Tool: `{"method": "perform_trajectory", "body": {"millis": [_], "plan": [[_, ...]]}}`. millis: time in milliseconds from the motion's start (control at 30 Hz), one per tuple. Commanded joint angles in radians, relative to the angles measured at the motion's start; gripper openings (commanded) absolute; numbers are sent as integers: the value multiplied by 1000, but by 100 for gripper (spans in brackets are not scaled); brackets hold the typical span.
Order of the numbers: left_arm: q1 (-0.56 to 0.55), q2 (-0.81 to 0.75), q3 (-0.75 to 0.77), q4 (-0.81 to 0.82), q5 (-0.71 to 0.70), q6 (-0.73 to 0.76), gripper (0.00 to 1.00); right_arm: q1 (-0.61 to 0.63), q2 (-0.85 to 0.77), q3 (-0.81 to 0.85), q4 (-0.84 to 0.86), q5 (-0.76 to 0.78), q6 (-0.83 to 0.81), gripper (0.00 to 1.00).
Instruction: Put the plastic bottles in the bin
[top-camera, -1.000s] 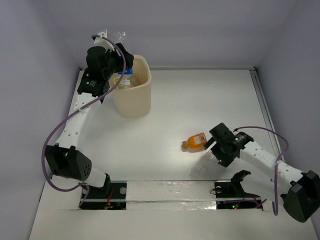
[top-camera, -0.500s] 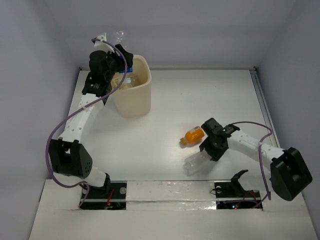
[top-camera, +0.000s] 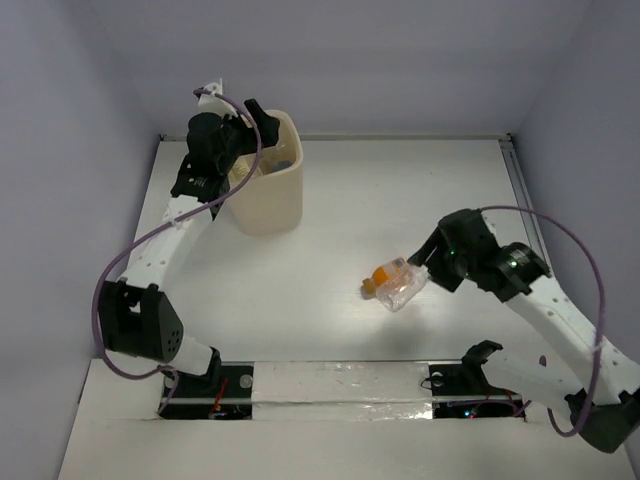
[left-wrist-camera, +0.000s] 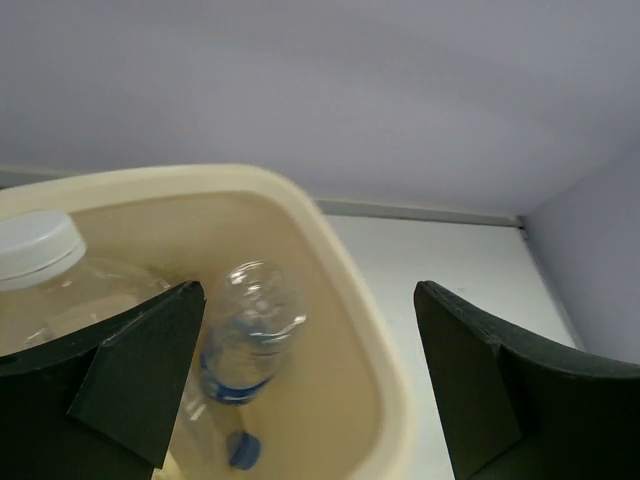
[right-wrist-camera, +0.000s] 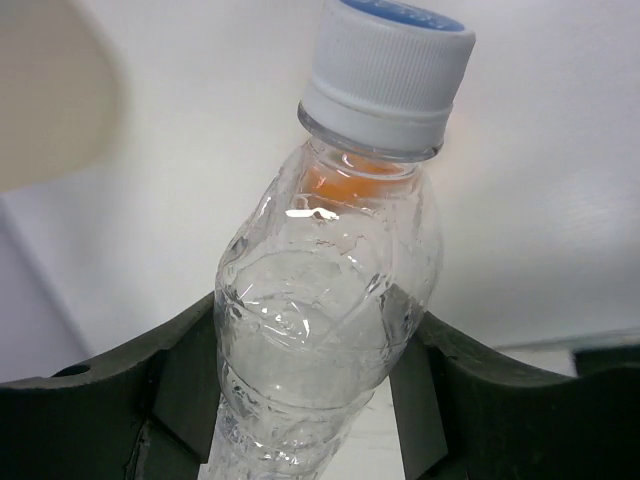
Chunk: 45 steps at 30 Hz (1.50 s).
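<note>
One clear bottle (right-wrist-camera: 335, 260) is sitting clamped inside the right pincer (top-camera: 421, 272). The left pincer (left-wrist-camera: 310, 385) is gaping above the bin (left-wrist-camera: 372, 300).

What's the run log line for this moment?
left gripper: open over tall cream plastic bin | right gripper: shut on clear white-capped plastic bottle | on table: stubby orange plastic bottle

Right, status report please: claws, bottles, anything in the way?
Left claw open over bin, blue-labelled bottle inside. Right claw shut on clear bottle, lifted. Orange bottle on table by it. Left claw blocking the bin.
</note>
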Motion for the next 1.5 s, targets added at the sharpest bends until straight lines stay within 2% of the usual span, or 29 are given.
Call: {"method": "perform_trajectory", "body": {"millis": [0, 67, 100, 167, 200, 300, 367, 500, 533, 633, 733, 867, 967, 1000, 1033, 1067, 1100, 1267, 1333, 1433, 1467], "plan": [[-36, -146, 5, 57, 33, -33, 83, -4, -8, 248, 27, 43, -119, 35], [-49, -201, 11, 25, 41, -57, 82, 15, 129, 381, 62, 40, -196, 36], [-49, -220, 11, 14, 54, -85, 81, 60, 182, 531, 76, 60, -221, 37], [-49, -285, 14, -36, 65, -104, 78, 100, 341, 685, 125, 143, -311, 38], [-49, -307, 17, -61, 64, -112, 77, 124, 392, 827, 145, 183, -337, 38], [-49, -402, 11, -150, 62, -138, 72, 138, 563, 990, 278, 205, -437, 38], [-49, -473, -15, -187, 57, -171, 63, 138, 634, 1096, 402, 194, -495, 38], [-58, -580, -89, -277, 64, -228, 43, 147, 824, 1294, 501, 152, -543, 38], [-58, -620, -115, -294, 61, -235, 34, 147, 896, 1330, 515, 146, -555, 38], [-58, -687, -141, -377, 39, -244, 21, 147, 1027, 1451, 564, 145, -583, 38], [-58, -741, -170, -444, 48, -259, 17, 169, 1110, 1534, 620, 169, -632, 38], [-58, -783, -187, -526, 53, -256, 17, 212, 1255, 1634, 679, 211, -808, 39], [-58, -793, -186, -567, 57, -242, 19, 253, 1285, 1620, 720, 234, -959, 50], [-58, -795, -187, -567, 71, -239, 20, 262, 1285, 1608, 729, 249, -991, 71], [-58, -800, -189, -566, 77, -238, 24, 275, 1279, 1595, 737, 255, -1014, 86], [-58, -801, -192, -566, 80, -229, 27, 275, 1273, 1573, 752, 248, -1031, 96], [-58, -801, -193, -566, 85, -224, 30, 275, 1250, 1563, 759, 232, -1029, 100], [-70, -772, -222, -517, 174, -167, 51, 275, 1158, 1562, 779, 211, -1009, 100], [-97, -746, -245, -495, 192, -141, 53, 275, 1091, 1556, 773, 229, -1003, 100], [-234, -709, -288, -422, 131, -118, 55, 275, 983, 1444, 762, 293, -980, 99], [-280, -688, -291, -394, 108, -109, 55, 264, 889, 1393, 757, 310, -944, 94]]}}
